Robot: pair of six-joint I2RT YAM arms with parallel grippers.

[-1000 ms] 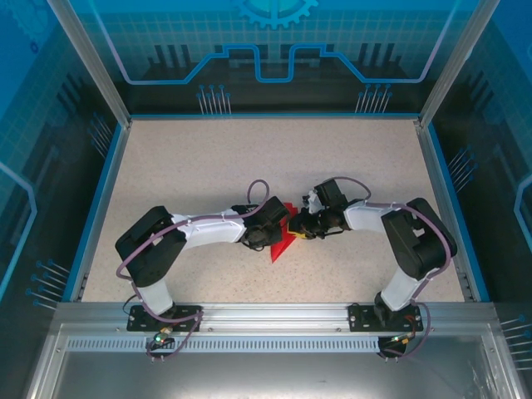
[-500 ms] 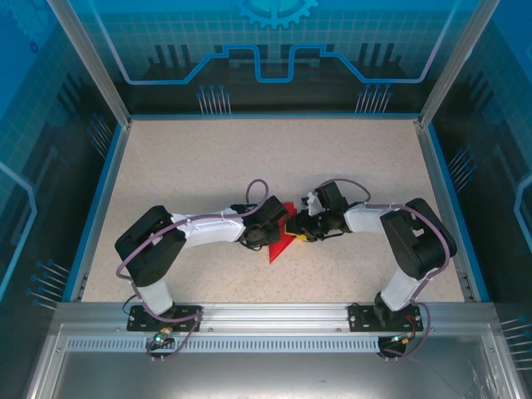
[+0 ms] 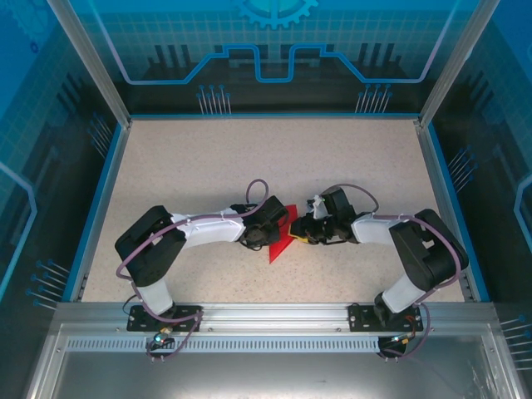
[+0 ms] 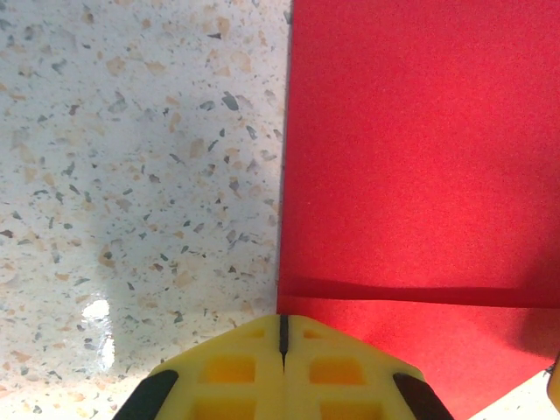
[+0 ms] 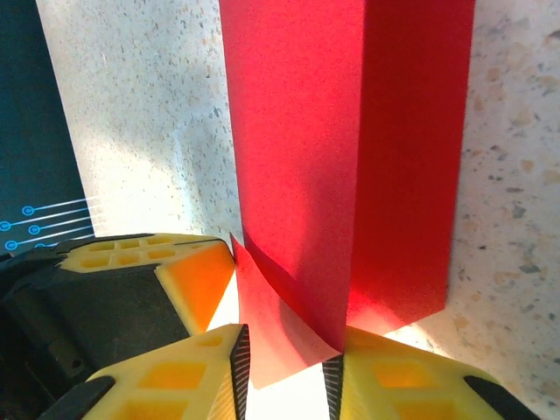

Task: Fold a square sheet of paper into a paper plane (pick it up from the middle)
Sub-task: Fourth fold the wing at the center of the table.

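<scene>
Both wrists crowd over the red sheet of paper point(image 3: 280, 246) at the middle of the table point(image 3: 208, 158). From above they hide most of it, and just a pointed strip pokes out toward 7 o'clock. The left gripper point(image 4: 282, 337) is closed tight, fingertips together, right at the sheet's edge, red spreading away toward 1 o'clock. The right gripper point(image 5: 286, 372) stands slightly parted, with a raised flap of the folded sheet in the gap, the rest running off to 12 o'clock. Whether its pads pinch that flap is hard to make out.
</scene>
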